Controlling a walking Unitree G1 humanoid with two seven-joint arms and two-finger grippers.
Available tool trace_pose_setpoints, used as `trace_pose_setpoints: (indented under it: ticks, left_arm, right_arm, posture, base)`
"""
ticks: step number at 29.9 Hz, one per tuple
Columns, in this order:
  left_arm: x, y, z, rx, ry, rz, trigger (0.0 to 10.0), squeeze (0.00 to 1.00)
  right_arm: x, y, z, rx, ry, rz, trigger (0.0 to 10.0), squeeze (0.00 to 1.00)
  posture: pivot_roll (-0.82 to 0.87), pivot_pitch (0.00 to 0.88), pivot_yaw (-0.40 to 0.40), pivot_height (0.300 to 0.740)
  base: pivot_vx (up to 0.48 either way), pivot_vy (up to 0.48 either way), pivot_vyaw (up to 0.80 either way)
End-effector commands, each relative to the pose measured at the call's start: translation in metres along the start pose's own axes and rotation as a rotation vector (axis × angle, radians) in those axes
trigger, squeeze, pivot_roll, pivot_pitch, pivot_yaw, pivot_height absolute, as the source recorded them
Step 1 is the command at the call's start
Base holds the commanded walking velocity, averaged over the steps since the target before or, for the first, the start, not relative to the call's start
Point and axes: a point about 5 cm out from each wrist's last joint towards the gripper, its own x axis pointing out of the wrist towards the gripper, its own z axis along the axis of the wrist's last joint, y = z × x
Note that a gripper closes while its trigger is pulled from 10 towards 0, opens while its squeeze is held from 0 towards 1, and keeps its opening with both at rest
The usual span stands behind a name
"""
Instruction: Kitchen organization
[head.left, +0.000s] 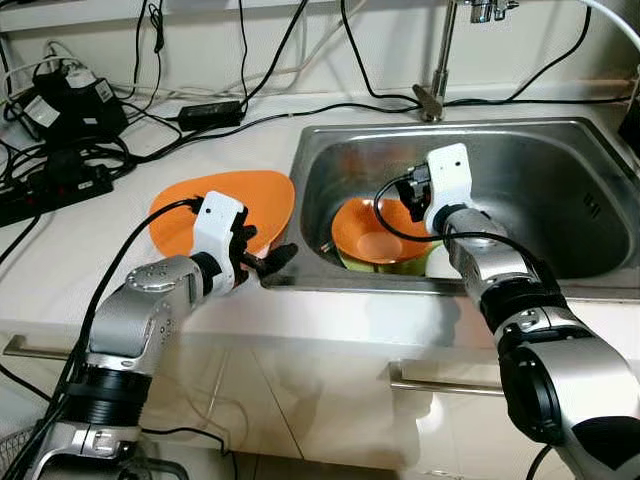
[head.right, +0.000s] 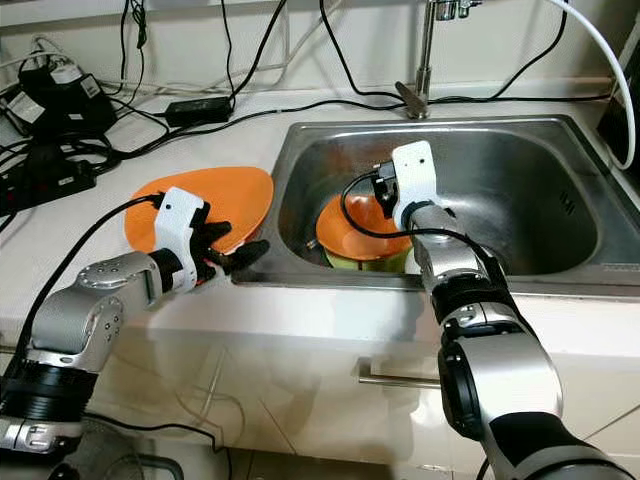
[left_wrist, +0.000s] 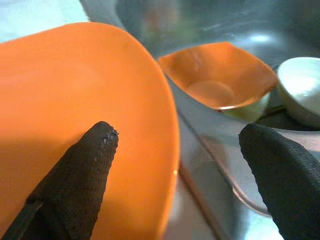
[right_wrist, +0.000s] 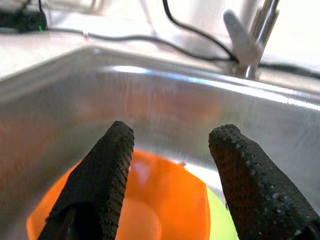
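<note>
orange plate (head.left: 235, 205): one, flat, smooth glossy plastic, rounded-square outline; lies on the white counter (head.left: 60, 270) just left of the sink, its right edge near the sink rim
orange bowl (head.left: 375, 235): one, squarish with soft corners, shiny inside; sits in the sink nested on a pale green dish (head.left: 395, 266)
white bowl (left_wrist: 300, 90): one, round, beside the orange bowl in the sink
sink (head.left: 560, 190): one, brushed stainless steel, rectangular basin, tap (head.left: 436, 70) at the back rim
left gripper (head.left: 262, 258): over the plate's near-right edge by the sink rim; two textured black fingers spread wide, grasping nothing
right gripper (right_wrist: 170, 175): over the sink near the orange bowl; fingers parted, nothing between them
cables (head.left: 250, 105): several black ones plus a power strip (head.left: 50, 185) on the counter behind
</note>
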Motion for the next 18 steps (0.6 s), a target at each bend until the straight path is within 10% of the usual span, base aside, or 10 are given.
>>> trace_pose_setpoints:
  ticks: [1,11,12,13,15,18]
  left_arm:
    - [-0.007,0.01,0.006,0.04,-0.037,0.071,10.0,0.0]
    - [-0.037,0.061,0.033,-0.019,-0.313,0.604,10.0,0.0]
    - [-0.042,0.07,0.022,-0.077,-0.287,0.684,10.0,0.0]
    - [-0.042,0.07,0.022,-0.077,-0.287,0.684,10.0,0.0]
    - [-0.044,0.078,0.005,-0.213,-0.246,0.738,10.0,0.0]
    - [-0.043,0.079,0.0,-0.276,-0.244,0.74,10.0,0.0]
  right_arm:
    - [0.005,0.007,0.023,0.003,-0.098,0.013,10.0,1.0]
    - [0.004,0.029,0.038,0.175,-0.208,0.145,10.0,1.0]
    - [0.003,0.037,0.04,0.192,-0.23,0.193,10.0,0.38]
    - [0.003,0.037,0.04,0.192,-0.23,0.193,10.0,0.38]
    - [-0.001,0.049,0.049,0.212,-0.283,0.299,10.0,0.0]
    - [-0.004,0.054,0.053,0.212,-0.296,0.365,10.0,0.0]
  posture:
    - [-0.01,0.0,0.126,0.74]
    - [0.0,0.0,0.122,0.74]
    - [0.0,0.0,0.12,0.74]
    - [0.0,0.0,0.12,0.74]
    - [0.0,0.0,0.12,0.74]
    - [0.01,0.0,0.119,0.74]
  base:
    - [0.0,0.0,0.0]
    - [0.0,0.0,0.0]
    - [0.0,0.0,0.0]
    - [0.0,0.0,0.0]
    - [0.0,0.0,0.0]
    - [0.0,0.0,0.0]
